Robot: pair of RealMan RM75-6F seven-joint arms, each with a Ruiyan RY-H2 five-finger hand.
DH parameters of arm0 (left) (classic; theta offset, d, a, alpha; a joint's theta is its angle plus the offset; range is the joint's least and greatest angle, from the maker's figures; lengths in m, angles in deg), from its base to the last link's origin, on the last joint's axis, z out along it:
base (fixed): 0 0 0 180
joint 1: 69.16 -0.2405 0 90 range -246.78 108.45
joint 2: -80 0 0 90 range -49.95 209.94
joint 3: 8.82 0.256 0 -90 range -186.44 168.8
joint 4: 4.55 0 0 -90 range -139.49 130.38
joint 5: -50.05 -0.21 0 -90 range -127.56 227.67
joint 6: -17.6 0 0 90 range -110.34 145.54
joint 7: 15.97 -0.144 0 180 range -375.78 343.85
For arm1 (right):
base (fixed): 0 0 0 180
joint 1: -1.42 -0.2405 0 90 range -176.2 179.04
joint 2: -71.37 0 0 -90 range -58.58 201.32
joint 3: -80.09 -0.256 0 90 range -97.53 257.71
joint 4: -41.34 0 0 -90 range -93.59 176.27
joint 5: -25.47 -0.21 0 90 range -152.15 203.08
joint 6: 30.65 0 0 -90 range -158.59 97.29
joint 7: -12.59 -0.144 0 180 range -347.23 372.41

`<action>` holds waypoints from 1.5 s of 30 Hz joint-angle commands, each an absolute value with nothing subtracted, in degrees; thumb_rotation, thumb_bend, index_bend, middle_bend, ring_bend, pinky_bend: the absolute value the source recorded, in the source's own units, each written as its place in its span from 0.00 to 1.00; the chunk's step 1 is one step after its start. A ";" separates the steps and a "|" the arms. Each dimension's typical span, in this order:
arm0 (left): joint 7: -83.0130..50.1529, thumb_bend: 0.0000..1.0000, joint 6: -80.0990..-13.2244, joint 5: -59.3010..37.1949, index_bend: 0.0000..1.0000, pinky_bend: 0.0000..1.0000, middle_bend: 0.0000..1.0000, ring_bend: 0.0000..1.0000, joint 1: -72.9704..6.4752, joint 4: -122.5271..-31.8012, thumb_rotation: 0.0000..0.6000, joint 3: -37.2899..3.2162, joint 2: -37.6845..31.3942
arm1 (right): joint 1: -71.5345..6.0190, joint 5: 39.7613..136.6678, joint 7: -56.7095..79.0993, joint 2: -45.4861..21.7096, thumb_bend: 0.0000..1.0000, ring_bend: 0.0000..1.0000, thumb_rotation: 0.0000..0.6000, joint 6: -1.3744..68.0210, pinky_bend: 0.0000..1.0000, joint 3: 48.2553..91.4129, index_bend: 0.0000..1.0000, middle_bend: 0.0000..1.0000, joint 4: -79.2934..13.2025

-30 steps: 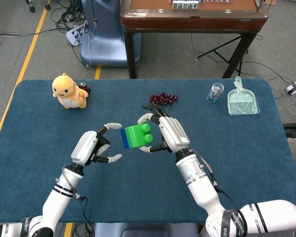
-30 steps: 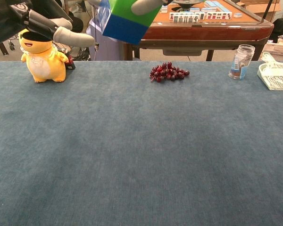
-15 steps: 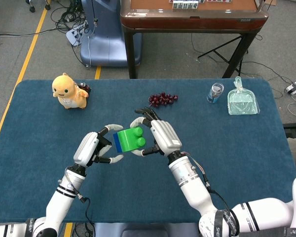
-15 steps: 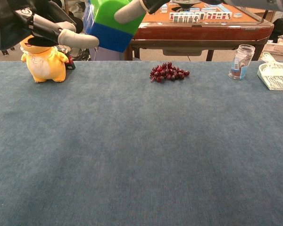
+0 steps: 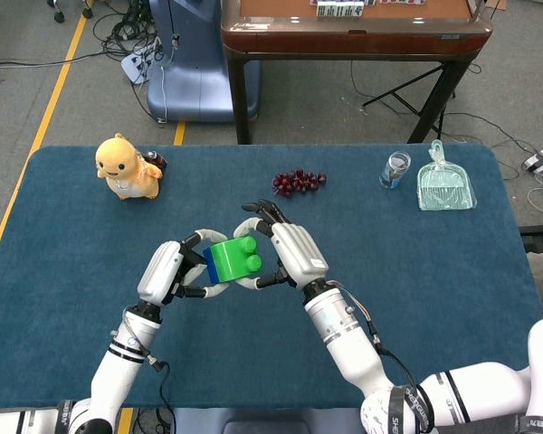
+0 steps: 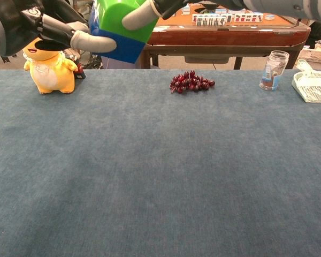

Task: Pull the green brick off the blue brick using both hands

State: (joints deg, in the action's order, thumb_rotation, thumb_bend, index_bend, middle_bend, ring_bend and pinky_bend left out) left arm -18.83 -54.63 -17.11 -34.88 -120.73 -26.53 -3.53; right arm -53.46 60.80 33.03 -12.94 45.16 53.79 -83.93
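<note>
Felt table (image 5: 452, 271): studded green brick (image 5: 234, 259), seemingly plastic.

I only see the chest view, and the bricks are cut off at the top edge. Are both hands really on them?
Observer: Yes. In the head view the right hand wraps the green brick.
Operator: And the left one?
Observer: The left hand has its fingers at the blue brick.
Operator: Are the bricks apart yet?
Observer: No, green and blue are joined, held above the table.
</note>
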 commanded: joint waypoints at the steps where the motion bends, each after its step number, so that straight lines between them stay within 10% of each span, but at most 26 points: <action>1: -19.08 0.10 -54.98 -17.09 0.62 1.00 1.00 1.00 -34.89 -120.48 1.00 -26.48 -3.98 | -53.36 60.91 32.80 -12.91 0.00 0.00 1.00 44.98 0.19 53.79 0.58 0.14 -84.04; 22: -18.60 0.26 -56.51 -18.56 0.90 1.00 1.00 1.00 -35.92 -118.21 1.00 -25.52 -5.95 | -51.71 62.27 30.41 -11.69 0.00 0.00 1.00 43.92 0.19 54.11 0.58 0.14 -84.97; 41: -27.36 0.26 -53.57 -15.66 0.85 1.00 1.00 1.00 -35.13 -112.77 1.00 -22.34 -6.99 | -45.24 63.76 30.69 -8.77 0.00 0.00 1.00 43.85 0.19 62.13 0.58 0.14 -76.19; 45: -29.34 0.26 -51.97 -12.06 0.73 1.00 1.00 1.00 -33.64 -111.96 1.00 -23.95 -7.77 | -44.86 61.05 32.67 -9.71 0.00 0.00 1.00 41.95 0.19 64.54 0.43 0.13 -72.36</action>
